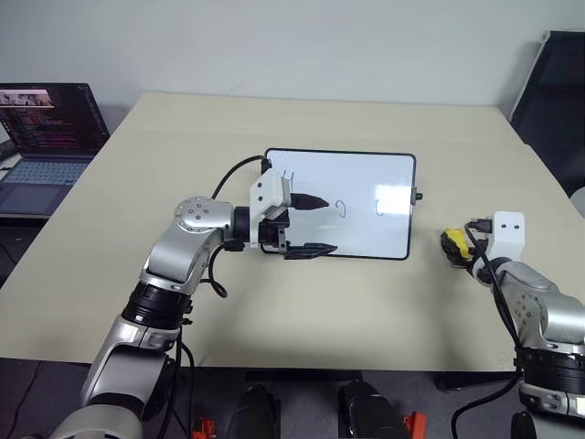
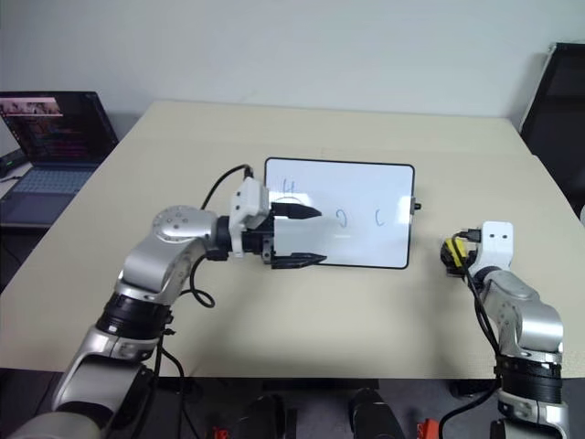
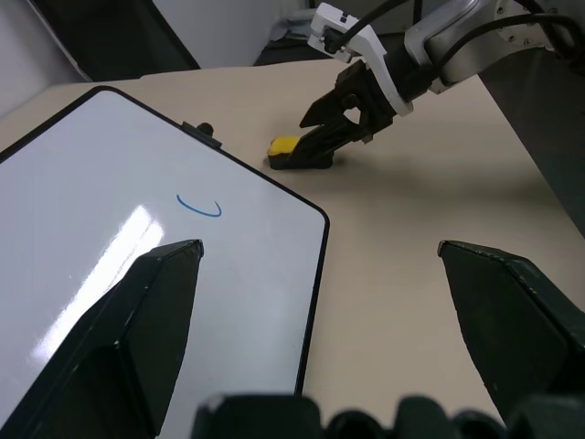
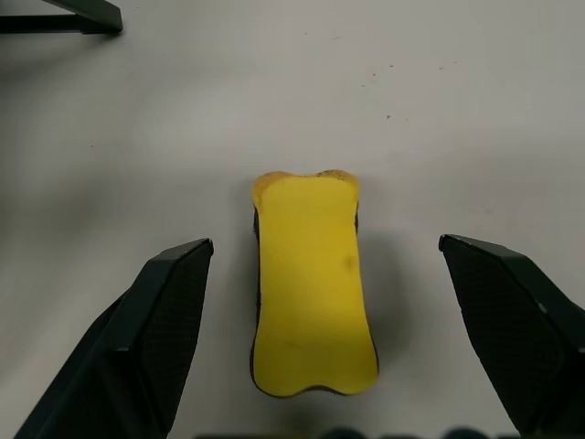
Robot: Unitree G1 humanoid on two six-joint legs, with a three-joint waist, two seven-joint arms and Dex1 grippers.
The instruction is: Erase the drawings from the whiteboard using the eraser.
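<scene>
The whiteboard [image 1: 366, 174] lies flat in the middle of the table. On it are the drawings in blue: an H-like mark [image 1: 289, 174] and two small loops [image 1: 342, 209] [image 1: 378, 208]. My left gripper [image 1: 315, 225] hovers open over the board's near left part, pointing right toward the loops, with nothing between its fingers. The yellow eraser [image 4: 313, 283] lies on the table to the right of the board [image 1: 452, 243]. My right gripper [image 4: 324, 241] is open, one finger on each side of the eraser, with gaps on both sides.
An open laptop [image 1: 46, 137] sits off the table's far left corner. A dark chair [image 1: 559, 82] stands at the back right. The right arm's cable [image 1: 475, 240] runs close above the eraser. The table edge [image 1: 274, 366] runs near my body.
</scene>
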